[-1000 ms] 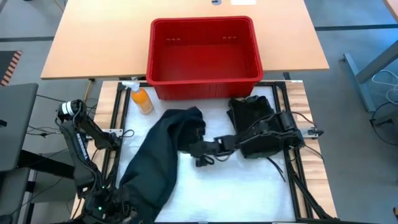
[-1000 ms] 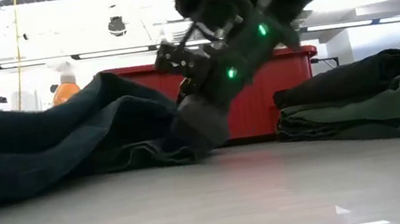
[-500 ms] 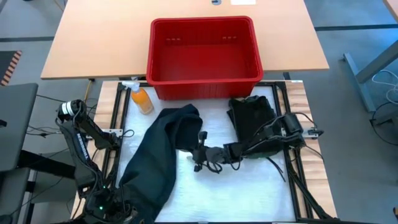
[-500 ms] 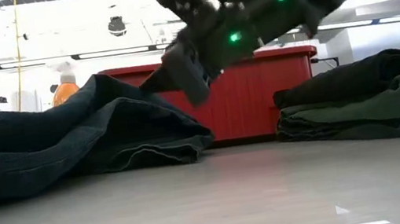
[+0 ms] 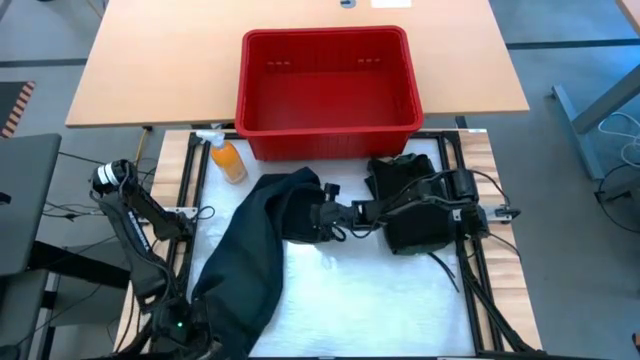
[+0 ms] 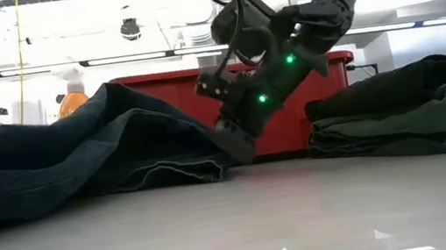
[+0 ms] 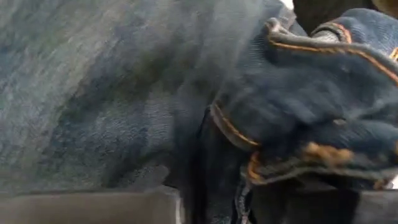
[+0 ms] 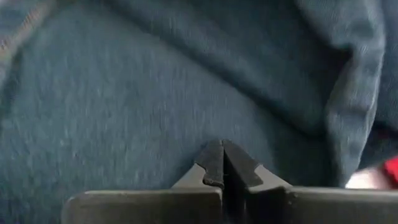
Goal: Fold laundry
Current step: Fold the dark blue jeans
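Left gripper (image 5: 205,335), nearest at the front edge of the table (image 5: 400,300), is buried in the near end of the long dark blue-green denim garment (image 5: 255,260); its wrist view is filled with stitched seams and folds, and whether its fingers are parted or closed I cannot tell; farther in, the right gripper (image 5: 322,216) lies low at the garment's far end, fingers pressed together tip to tip in its own view (image 8: 222,163), with cloth right against them; whether any fabric is pinched between them cannot be made out.

By my judgement the step in hand is spreading or taking hold of this one loose garment before its first fold; it lies rumpled in a diagonal strip from the table's front left toward the middle, not yet flat; the next move calls for a sure hold on an edge at each end, then a pull apart to smooth it.

Counted: one loose garment; one folded stack of dark cloth (image 5: 408,200) to the right, where the low view shows at least two layers, black over green (image 6: 416,114); one orange spray bottle (image 5: 226,158) beyond on the left; one red plastic basket (image 5: 330,125) farthest back; two arms.
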`<state>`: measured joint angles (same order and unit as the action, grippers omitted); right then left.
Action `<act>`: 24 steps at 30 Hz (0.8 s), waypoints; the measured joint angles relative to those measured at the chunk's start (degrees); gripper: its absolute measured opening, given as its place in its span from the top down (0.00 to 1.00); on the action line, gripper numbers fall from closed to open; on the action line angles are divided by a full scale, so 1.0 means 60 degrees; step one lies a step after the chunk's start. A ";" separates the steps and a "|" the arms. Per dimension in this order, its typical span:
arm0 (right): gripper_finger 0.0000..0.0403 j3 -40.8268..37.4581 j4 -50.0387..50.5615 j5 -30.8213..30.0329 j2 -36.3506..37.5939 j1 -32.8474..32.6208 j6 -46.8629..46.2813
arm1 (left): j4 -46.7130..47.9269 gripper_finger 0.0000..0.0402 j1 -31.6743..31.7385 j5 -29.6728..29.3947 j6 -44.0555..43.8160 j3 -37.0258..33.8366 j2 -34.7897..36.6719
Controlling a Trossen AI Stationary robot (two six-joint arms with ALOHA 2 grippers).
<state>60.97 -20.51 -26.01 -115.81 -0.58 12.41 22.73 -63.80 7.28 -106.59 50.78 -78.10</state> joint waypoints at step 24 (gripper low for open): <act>0.96 0.0015 0.2586 -0.1481 0.0020 -0.0699 -0.1355 | 0.2095 0.72 0.2977 -0.1224 0.3573 0.0004 0.4661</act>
<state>61.06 -4.99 -34.89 -115.69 -4.78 4.28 35.30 -45.94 -0.06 -85.15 50.81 -50.14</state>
